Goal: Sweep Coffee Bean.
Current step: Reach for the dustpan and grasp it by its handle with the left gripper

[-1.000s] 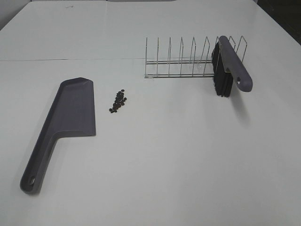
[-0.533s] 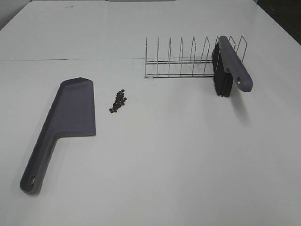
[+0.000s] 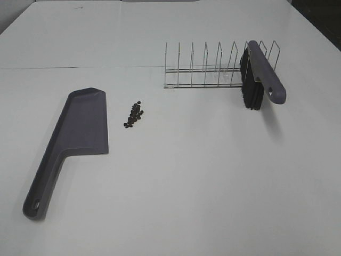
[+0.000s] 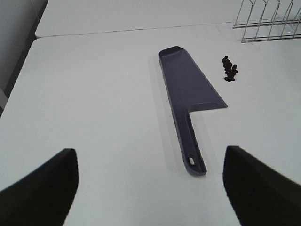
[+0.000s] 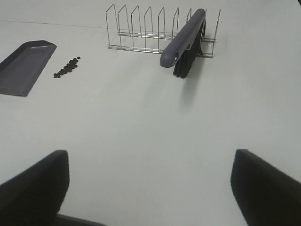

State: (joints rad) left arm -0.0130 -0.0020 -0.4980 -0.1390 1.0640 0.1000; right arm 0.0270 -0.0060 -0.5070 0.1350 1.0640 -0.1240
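A small cluster of dark coffee beans (image 3: 133, 114) lies on the white table, just right of the grey dustpan (image 3: 74, 136), which lies flat with its handle toward the near left. The same coffee beans (image 4: 230, 70) and dustpan (image 4: 190, 92) show ahead of my left gripper (image 4: 150, 188), which is open and empty, well short of the dustpan's handle. A grey brush (image 3: 261, 74) with black bristles leans in the wire rack (image 3: 213, 69) at the back right. My right gripper (image 5: 150, 188) is open and empty, with the brush (image 5: 184, 40) and coffee beans (image 5: 67, 67) far in front.
The wire rack (image 5: 155, 30) has several upright dividers and stands behind the beans and to their right. A seam crosses the white table (image 3: 176, 181) behind the dustpan. Neither arm shows in the high view.
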